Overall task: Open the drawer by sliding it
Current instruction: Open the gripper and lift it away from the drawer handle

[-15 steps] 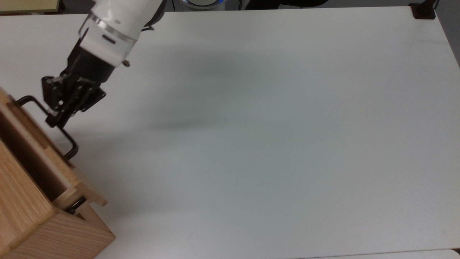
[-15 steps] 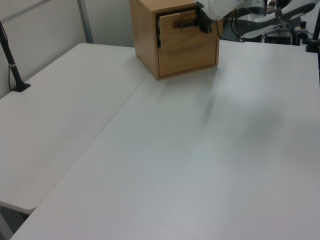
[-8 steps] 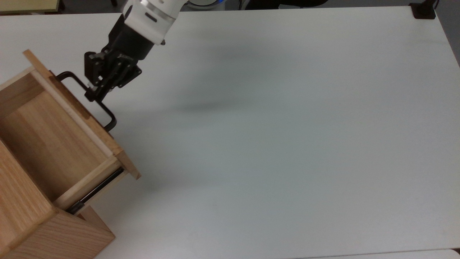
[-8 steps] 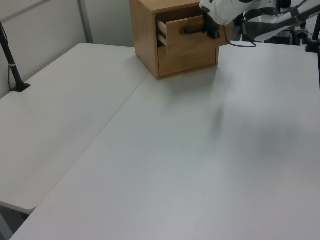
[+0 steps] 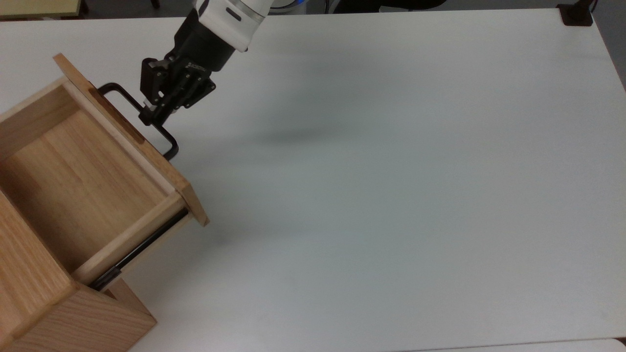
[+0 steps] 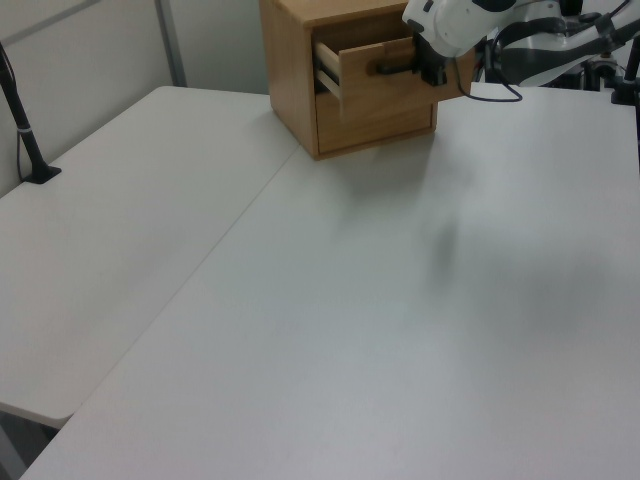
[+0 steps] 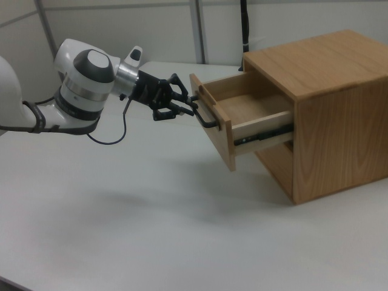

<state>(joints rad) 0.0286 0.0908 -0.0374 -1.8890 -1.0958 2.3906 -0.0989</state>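
The light wood drawer (image 5: 83,181) stands pulled well out of its box, its inside bare. Its flat front panel (image 5: 161,171) carries a long black bar handle (image 5: 168,144). My gripper (image 5: 149,116) is shut on the middle of that handle, coming in from the top view's top edge. In the left view the drawer (image 6: 375,82) sticks out of the box's upper half with the gripper (image 6: 430,72) at the handle. In the right view the drawer (image 7: 245,109) hangs on a black side rail (image 7: 264,136), and the gripper (image 7: 188,110) holds the handle (image 7: 206,118).
The wooden box casing (image 5: 73,318) sits at the lower left corner of the top view, on a white table (image 5: 391,171). A black clamp (image 5: 577,14) sits at the table's far right corner. In the left view a black post (image 6: 25,130) stands at the left.
The drawer has slid further out of the casing toward the top view's upper right. The gripper moved the same way, still clamped on the handle.
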